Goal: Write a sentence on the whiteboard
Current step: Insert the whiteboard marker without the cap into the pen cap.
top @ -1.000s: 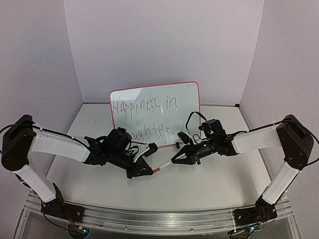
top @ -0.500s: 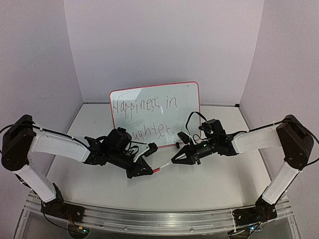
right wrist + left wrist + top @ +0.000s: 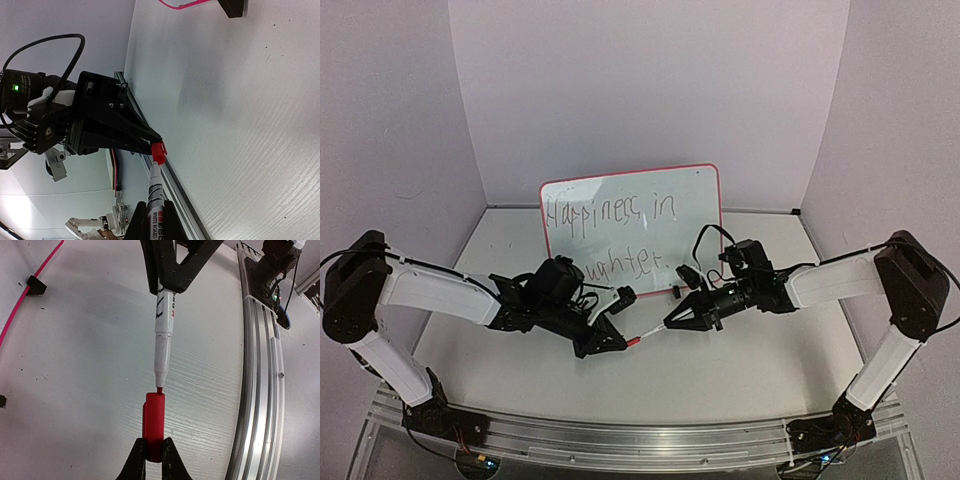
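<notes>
The whiteboard (image 3: 692, 215) stands upright at the back, its red frame around it. The sentence (image 3: 610, 212) reads "Happiness in" with "ughter." below; the left arm hides the start of the second line. My left gripper (image 3: 622, 341) is shut on a red marker cap (image 3: 154, 422) just above the table. My right gripper (image 3: 672, 322) is shut on the white marker (image 3: 164, 330). The marker's red tip sits at the mouth of the cap. In the right wrist view the marker (image 3: 154, 197) points at the cap (image 3: 159, 152).
An aluminium rail (image 3: 640, 435) runs along the table's near edge, also in the left wrist view (image 3: 260, 365). The whiteboard's black feet (image 3: 36, 286) stand on the table behind the grippers. Lilac walls close in the back and both sides.
</notes>
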`<state>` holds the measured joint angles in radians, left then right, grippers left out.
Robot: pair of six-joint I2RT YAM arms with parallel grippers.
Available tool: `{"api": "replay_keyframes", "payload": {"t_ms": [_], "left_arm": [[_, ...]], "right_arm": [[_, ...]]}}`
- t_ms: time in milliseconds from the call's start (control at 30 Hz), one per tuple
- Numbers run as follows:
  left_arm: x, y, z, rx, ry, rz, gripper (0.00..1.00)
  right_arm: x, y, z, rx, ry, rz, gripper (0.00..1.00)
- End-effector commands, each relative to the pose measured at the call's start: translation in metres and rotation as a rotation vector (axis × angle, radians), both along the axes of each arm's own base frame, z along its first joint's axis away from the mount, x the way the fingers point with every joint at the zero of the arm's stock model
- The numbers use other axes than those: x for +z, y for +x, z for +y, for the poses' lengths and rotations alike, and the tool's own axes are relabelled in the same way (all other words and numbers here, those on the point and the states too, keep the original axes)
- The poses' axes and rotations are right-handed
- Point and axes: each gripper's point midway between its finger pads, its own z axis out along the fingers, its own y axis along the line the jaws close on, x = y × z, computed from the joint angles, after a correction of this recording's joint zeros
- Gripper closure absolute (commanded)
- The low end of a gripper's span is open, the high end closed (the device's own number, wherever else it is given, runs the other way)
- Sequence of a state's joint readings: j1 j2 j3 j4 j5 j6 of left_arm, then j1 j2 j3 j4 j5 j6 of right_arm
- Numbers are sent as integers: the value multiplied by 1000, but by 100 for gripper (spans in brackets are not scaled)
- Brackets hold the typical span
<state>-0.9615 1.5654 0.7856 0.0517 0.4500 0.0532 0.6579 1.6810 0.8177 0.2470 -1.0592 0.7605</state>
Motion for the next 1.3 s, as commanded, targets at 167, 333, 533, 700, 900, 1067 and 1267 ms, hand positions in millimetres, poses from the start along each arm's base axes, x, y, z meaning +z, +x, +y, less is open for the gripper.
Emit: {"api": "replay_keyframes", "payload": {"t_ms": [167,333,533,700,900,1067,1267], "left_arm": [[27,1,-6,-11,-71,-54,100],[30,3,-10,-16,-84,-57,100],[31,4,-16,-30,-94,-50,100],[32,5,-19,-38,-98,-51,100],[30,5,-20,-45,-94,-47,100],[34,8,-23,-35,-107,-62,100],[42,14,-29,-23,-138,-80,100]], "right_arm": [[5,2,3,0,20,-32,100],[5,2,3,3,21,-29,100],[8,1,3,5,27,-36,100],[9,1,3,5,28,-38,100],[11,1,4,9,34,-41,100],[11,0,4,15,37,-34,100],[12,-3,6,31,47,-31,100]]}}
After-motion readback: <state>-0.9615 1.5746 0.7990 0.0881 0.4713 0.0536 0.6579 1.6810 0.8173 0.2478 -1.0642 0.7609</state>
